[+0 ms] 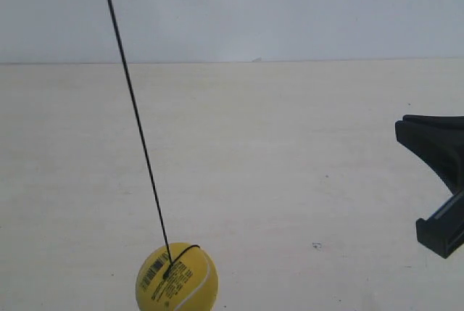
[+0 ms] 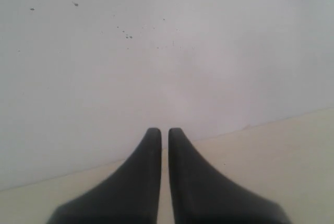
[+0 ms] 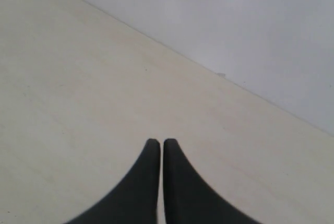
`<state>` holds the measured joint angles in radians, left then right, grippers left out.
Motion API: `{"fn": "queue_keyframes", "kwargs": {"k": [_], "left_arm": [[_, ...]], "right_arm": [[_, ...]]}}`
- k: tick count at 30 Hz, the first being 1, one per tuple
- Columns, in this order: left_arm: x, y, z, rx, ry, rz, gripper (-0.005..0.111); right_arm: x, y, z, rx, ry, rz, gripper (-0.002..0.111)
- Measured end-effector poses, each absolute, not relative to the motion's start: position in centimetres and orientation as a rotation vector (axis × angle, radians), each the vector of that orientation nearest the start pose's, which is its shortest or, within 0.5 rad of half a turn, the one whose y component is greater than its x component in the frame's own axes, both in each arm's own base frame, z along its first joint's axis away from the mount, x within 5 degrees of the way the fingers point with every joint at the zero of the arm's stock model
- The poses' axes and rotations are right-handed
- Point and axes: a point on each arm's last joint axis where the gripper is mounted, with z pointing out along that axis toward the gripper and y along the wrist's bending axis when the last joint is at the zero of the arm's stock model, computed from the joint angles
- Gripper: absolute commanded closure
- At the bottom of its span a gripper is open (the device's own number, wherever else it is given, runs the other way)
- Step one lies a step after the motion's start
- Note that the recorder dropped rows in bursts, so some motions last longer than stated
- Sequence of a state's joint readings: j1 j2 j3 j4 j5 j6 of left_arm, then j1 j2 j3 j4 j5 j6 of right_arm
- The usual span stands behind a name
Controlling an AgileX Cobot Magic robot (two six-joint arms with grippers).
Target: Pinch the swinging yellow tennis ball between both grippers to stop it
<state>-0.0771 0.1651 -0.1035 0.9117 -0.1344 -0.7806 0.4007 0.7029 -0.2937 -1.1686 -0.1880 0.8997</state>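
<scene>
The yellow tennis ball point(image 1: 177, 278) hangs low at the exterior view's bottom edge, left of centre, barcode label facing the camera. Its thin black string point(image 1: 135, 112) slants up to the top left. A black gripper point(image 1: 437, 180) pokes in at the exterior view's right edge, well apart from the ball; only part of it shows. In the left wrist view my left gripper point(image 2: 164, 131) is shut, with only a thin slit between its fingers and nothing in it. My right gripper point(image 3: 160, 142) is likewise shut and empty. Neither wrist view shows the ball.
A pale cream table point(image 1: 275, 180) fills the scene, meeting a plain white wall point(image 1: 290, 6) at the back. The left wrist view looks across the table's far edge to the speckled wall point(image 2: 156, 51).
</scene>
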Motion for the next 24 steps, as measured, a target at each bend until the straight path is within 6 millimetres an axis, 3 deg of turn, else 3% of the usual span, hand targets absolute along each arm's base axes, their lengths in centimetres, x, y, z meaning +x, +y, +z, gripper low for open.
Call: {"fn": "queue_keyframes", "kwargs": {"k": [5,24], "left_arm": [[6.71,-1.48,24.45,0.241,1.447,-0.031,0.102],[6.71,-1.48,24.45,0.241,1.447,-0.031,0.102]], "right_arm": [[12.35,7.03,25.50,-0.648,1.701,0.321,0.108],[12.35,7.04,25.51,-0.651,1.699,0.320,0.108]]}}
